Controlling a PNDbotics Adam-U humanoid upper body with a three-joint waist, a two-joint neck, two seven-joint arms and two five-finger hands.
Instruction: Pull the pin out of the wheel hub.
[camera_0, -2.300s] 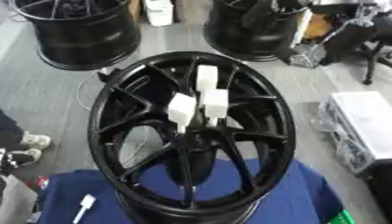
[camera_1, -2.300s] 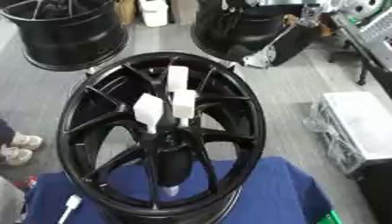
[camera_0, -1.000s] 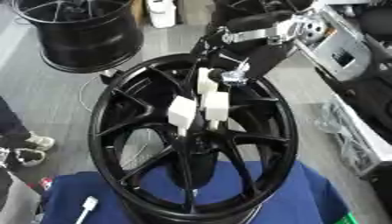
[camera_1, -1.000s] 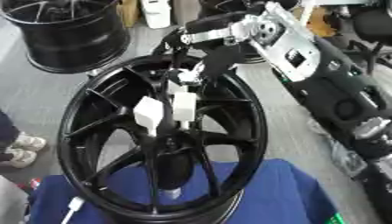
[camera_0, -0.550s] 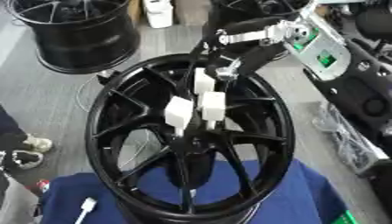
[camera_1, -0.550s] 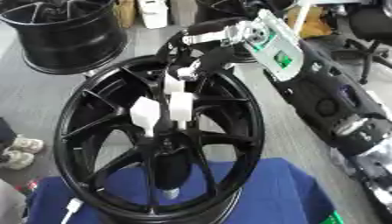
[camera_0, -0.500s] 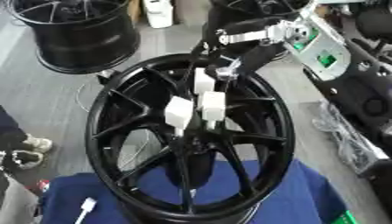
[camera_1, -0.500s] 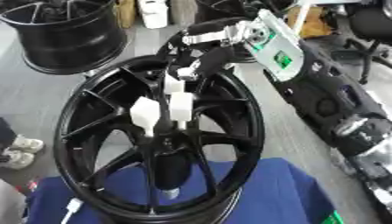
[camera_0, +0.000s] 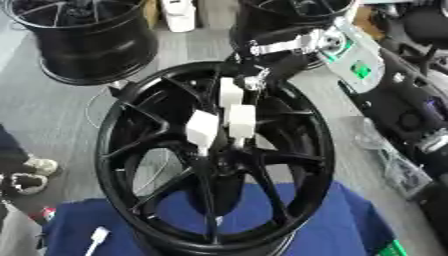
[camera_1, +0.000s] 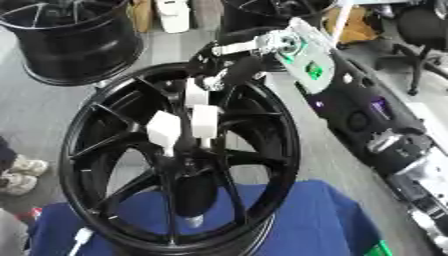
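Above the black wheel hub (camera_0: 131, 150) standing on the blue cloth (camera_0: 350, 225), my right hand (camera_0: 258, 75) reaches in over the far rim. Its fingers (camera_1: 214, 75) are at the topmost white pin (camera_0: 230, 92), which sticks up near the hub's centre beside two more white pins (camera_0: 241, 121).

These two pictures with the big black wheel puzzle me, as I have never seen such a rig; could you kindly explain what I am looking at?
Both pictures come from the two eyes of one camera in a humanoid robot's head, looking down at the same moment. The black wheel hub stands on a blue cloth. Three white pins stick up near its centre: the far pin, the left pin and the right pin. The robot's right hand reaches in from the upper right, its fingers at the far pin; whether they grip it I cannot tell. The left hand is not visible. More wheels stand behind.
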